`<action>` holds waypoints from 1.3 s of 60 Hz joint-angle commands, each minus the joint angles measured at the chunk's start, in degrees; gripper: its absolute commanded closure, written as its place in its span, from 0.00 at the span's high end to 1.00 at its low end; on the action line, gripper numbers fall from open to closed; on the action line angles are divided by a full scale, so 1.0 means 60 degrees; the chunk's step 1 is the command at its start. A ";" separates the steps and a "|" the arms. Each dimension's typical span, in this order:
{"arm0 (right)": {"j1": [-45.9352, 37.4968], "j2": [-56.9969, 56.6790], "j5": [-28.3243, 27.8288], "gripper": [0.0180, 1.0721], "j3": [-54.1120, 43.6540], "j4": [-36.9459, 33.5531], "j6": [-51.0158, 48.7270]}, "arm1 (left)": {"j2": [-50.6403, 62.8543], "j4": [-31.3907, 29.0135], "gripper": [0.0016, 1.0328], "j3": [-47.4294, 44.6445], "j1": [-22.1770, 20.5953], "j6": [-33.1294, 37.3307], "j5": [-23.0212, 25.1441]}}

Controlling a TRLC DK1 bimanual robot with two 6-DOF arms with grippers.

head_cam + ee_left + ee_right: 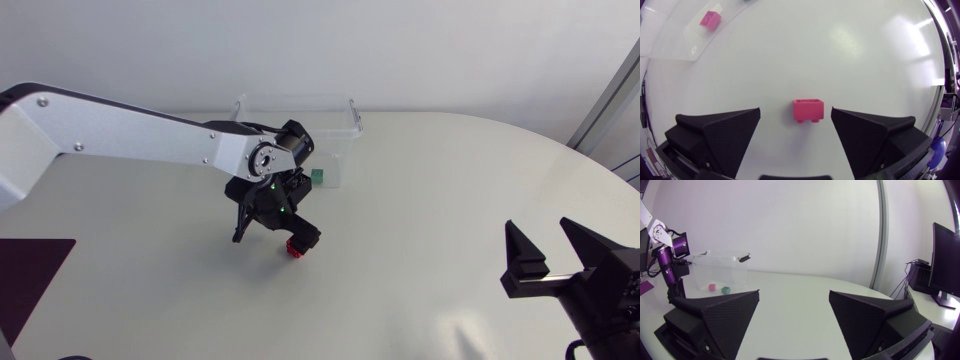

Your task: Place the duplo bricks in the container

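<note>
Down at the near right of the counter [420, 220], the right gripper [548, 247] sits spread wide open. Mid-counter, the left gripper [795, 111] is released too, its fingers [730, 130] either side of 1 red duplo brick [808, 110], not touching it. Further back, the clear container [300, 103] holds 2 more: a pink brick [710, 19] and a green brick [318, 176].

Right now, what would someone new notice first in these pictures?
The bright pink brick on the white table, sitting between the open fingers of the left claw, not yet gripped. Nearby stands the clear container with a green brick inside. The right claw is open and empty at the table's right side.
</note>
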 commanded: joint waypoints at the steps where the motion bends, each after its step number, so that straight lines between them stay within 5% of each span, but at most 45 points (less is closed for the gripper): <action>1: 0.0074 -0.0079 -0.0043 0.96 -0.0195 0.0118 -0.0001 | 0.0471 -0.0256 0.96 0.0355 0.0070 -0.0295 0.0012; 54: 0.0074 -0.0079 -0.0043 0.96 -0.0195 0.0118 -0.0001 | 0.1277 -0.0695 0.87 0.1176 -0.0208 -0.0573 0.0086; 66: 0.0074 -0.0079 -0.0043 0.96 -0.0195 0.0118 -0.0001 | 0.1365 -0.0768 0.76 0.1190 -0.0194 -0.0588 0.0086; 78: 0.0074 -0.0079 -0.0043 0.96 -0.0195 0.0118 -0.0001 | 0.1379 -0.0768 0.40 0.1205 -0.0194 -0.0632 0.0086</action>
